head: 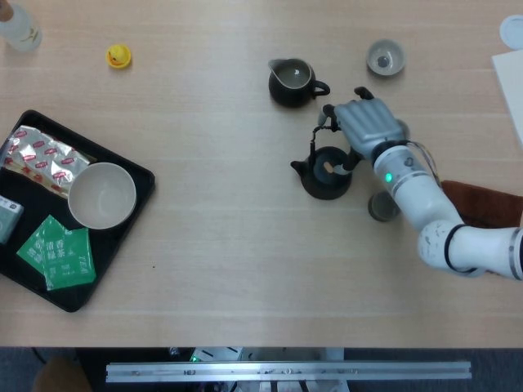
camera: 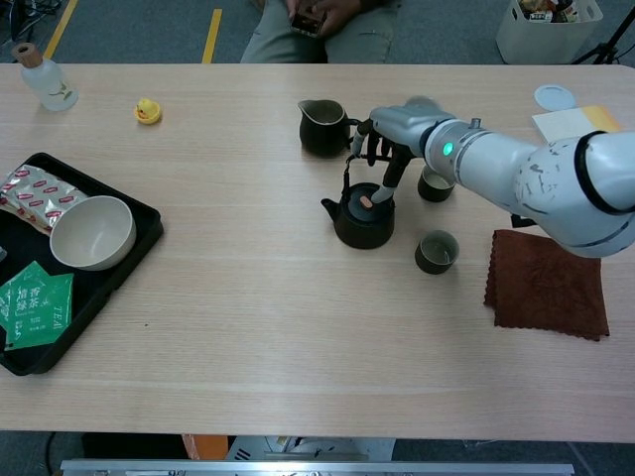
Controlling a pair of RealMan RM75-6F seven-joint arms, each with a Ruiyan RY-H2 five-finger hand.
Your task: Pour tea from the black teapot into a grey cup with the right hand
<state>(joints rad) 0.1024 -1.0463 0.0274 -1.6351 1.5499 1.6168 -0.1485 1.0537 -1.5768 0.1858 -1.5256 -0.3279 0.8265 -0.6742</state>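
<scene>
The black teapot [head: 325,175] [camera: 363,218] stands upright near the table's middle, its spout pointing left. My right hand [head: 369,122] [camera: 402,129] is around its raised wire handle, still open. I cannot tell whether the pot's base is off the table. A dark grey cup [head: 381,207] [camera: 437,252] stands just right of the pot, partly under my forearm in the head view. A second cup [camera: 435,184] sits behind my wrist. A pale grey cup [head: 384,57] stands further back. My left hand is not in view.
A dark pitcher [head: 292,82] [camera: 320,127] stands just behind the teapot. A brown cloth [camera: 548,283] lies to the right. At the left a black tray [head: 139,171] holds a white bowl [head: 101,195] and tea packets. A yellow duck [head: 118,55] and a bottle [head: 16,24] sit far left.
</scene>
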